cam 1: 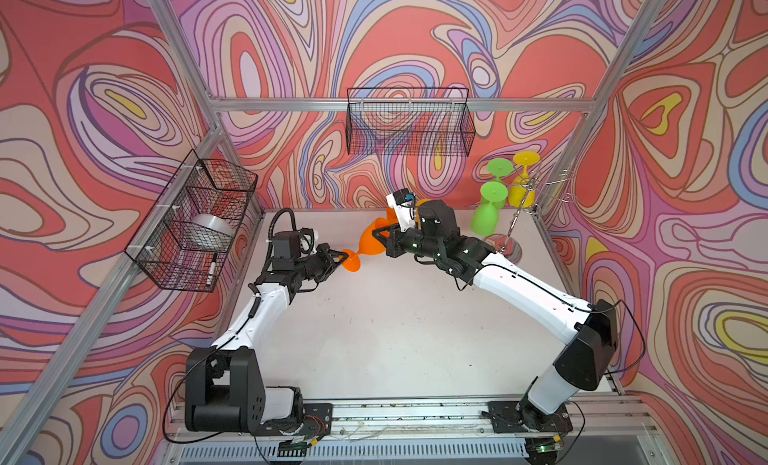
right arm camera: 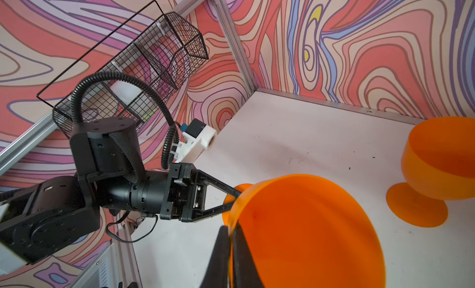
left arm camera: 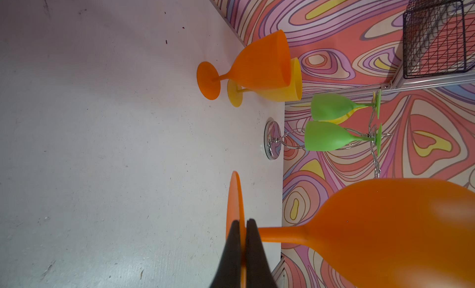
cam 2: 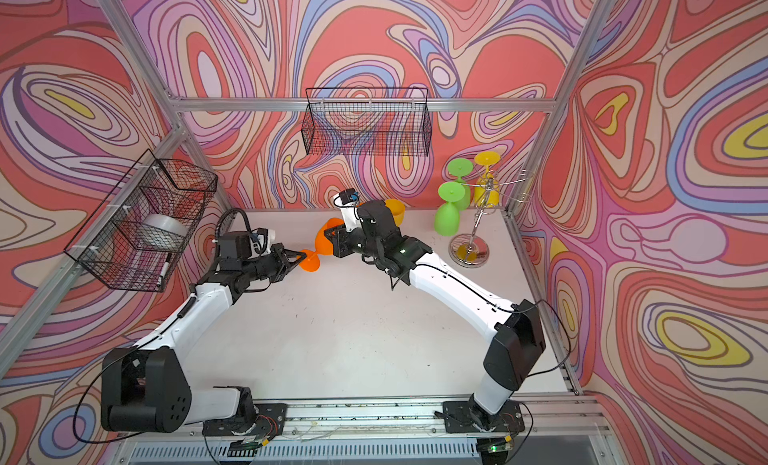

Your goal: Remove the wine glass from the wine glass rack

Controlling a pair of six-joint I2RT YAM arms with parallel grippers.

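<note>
An orange wine glass (cam 1: 371, 239) (cam 2: 325, 237) hangs tilted above the table between both arms, away from the rack. My left gripper (cam 1: 341, 257) (left arm camera: 243, 221) is shut on the glass's flat foot (left arm camera: 234, 194). My right gripper (cam 1: 379, 234) (right arm camera: 232, 229) is shut on the rim of its bowl (right arm camera: 308, 235), one finger inside and one outside. The chrome wine glass rack (cam 1: 510, 247) (cam 2: 469, 251) stands at the back right. Two green glasses (cam 1: 486, 215) and a yellow glass (cam 1: 521, 191) hang upside down from its arms.
Another orange glass (left arm camera: 257, 65) and a yellow glass (left arm camera: 282, 88) stand upright on the table near the back wall, behind my right wrist. A black mesh basket (cam 1: 407, 122) hangs on the back wall. A second basket (cam 1: 195, 222) on the left wall holds a tape roll and a marker.
</note>
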